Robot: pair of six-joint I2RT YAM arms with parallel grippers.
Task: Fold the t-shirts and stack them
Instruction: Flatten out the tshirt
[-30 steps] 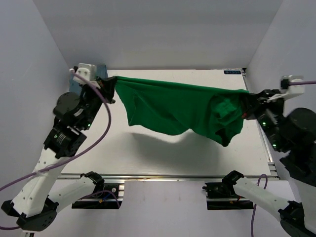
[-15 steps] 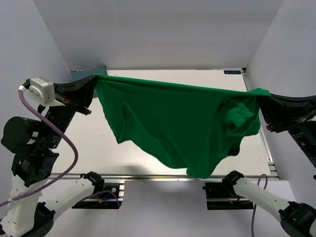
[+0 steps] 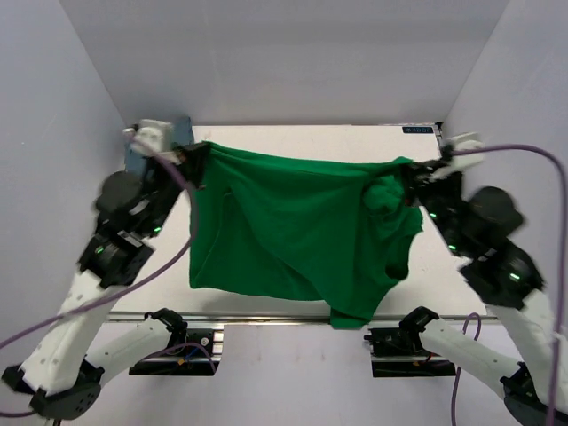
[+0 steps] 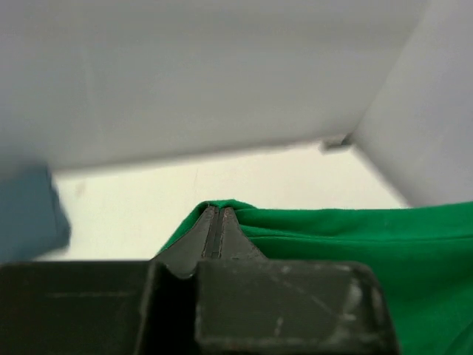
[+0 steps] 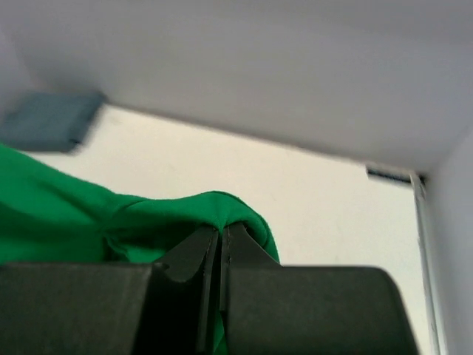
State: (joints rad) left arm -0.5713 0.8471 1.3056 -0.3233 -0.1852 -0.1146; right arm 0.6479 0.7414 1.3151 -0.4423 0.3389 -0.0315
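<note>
White tabletop (image 3: 311,138); a green shirt (image 3: 293,231) hangs over it, pinched by left tool (image 3: 201,158) at 10 o'clock, right tool (image 3: 410,170) at 2.

**A:** What's in my way over the tabletop (image 3: 311,139)?

**B:** I see the green shirt (image 3: 293,231) hanging like a curtain between the left gripper (image 3: 200,156) and the right gripper (image 3: 410,170), across the whole middle. The grey-blue shirt (image 3: 183,131) fills the far-left corner.

**A:** Any open room?

**B:** I see a bare strip along the far edge, and another along the right edge.
</note>
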